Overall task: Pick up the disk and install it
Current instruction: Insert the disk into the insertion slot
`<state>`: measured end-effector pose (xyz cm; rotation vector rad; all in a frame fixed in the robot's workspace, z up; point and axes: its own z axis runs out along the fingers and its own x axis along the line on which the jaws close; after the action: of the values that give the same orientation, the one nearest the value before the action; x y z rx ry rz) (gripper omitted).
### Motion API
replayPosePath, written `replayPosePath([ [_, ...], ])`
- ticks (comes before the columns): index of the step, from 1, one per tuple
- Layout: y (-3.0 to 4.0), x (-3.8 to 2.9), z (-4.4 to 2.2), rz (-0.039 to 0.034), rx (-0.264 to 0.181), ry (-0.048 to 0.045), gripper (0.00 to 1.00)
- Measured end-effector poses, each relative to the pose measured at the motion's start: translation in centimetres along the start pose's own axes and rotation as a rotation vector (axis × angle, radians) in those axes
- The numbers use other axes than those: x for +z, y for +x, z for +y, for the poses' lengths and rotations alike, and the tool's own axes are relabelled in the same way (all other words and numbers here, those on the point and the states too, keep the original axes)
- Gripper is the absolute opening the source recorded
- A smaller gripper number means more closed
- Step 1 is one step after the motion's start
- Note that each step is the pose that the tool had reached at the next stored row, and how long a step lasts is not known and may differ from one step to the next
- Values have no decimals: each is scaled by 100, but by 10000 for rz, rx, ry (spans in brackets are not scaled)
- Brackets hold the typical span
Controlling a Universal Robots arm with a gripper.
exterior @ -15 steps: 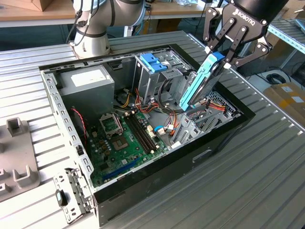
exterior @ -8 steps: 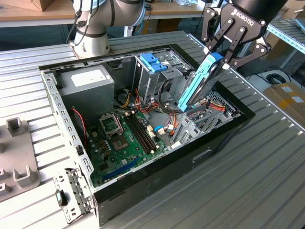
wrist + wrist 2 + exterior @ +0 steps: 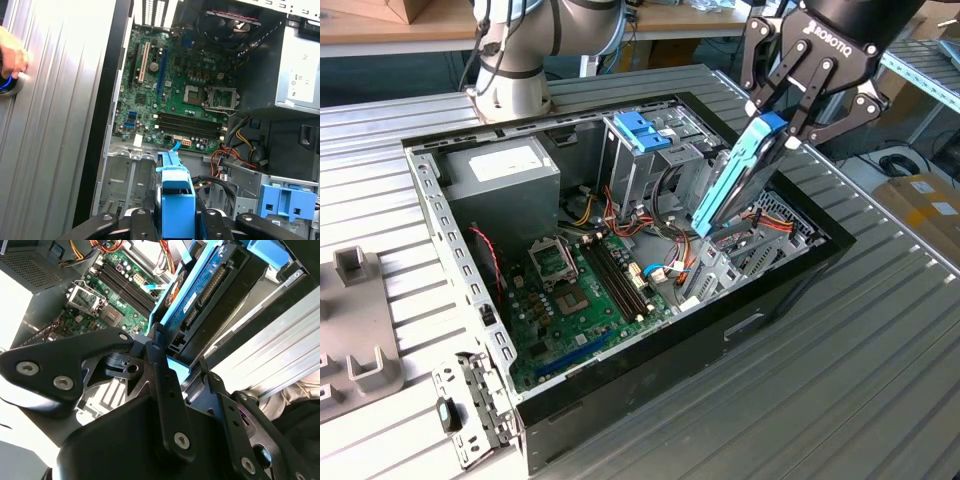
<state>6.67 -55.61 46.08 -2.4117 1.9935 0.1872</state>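
Fingers (image 3: 803, 85) tight around the tilted disk (image 3: 732, 185), over the open computer case (image 3: 650, 400).

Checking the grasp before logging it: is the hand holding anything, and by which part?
Yes: the hand is shut on the disk, gripping the upper end of its light-blue carrier frame.
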Motion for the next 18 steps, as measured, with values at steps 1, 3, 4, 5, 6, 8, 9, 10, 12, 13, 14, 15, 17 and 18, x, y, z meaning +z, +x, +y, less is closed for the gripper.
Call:
replayPosePath([
  [1,0,-13,2,1,-1,6,37],
  [3,-1,-54,5,2,-2,21,37],
  [4,-2,-90,8,4,-2,29,37],
  [5,-1,-117,11,4,-3,37,37],
  [6,0,-135,13,5,-3,42,37],
  [8,18,-165,20,7,-3,51,37],
  [9,26,-171,22,8,-2,52,37],
  [10,44,-178,25,9,-4,53,37],
  [12,78,-181,32,8,-4,53,37],
  [13,124,-185,41,9,-4,53,37],
  [14,174,-189,51,8,-4,53,37],
  [15,237,-195,65,9,-4,53,37],
  [17,309,-200,80,7,-4,53,37],
  [18,361,-205,91,9,-3,53,37],
])
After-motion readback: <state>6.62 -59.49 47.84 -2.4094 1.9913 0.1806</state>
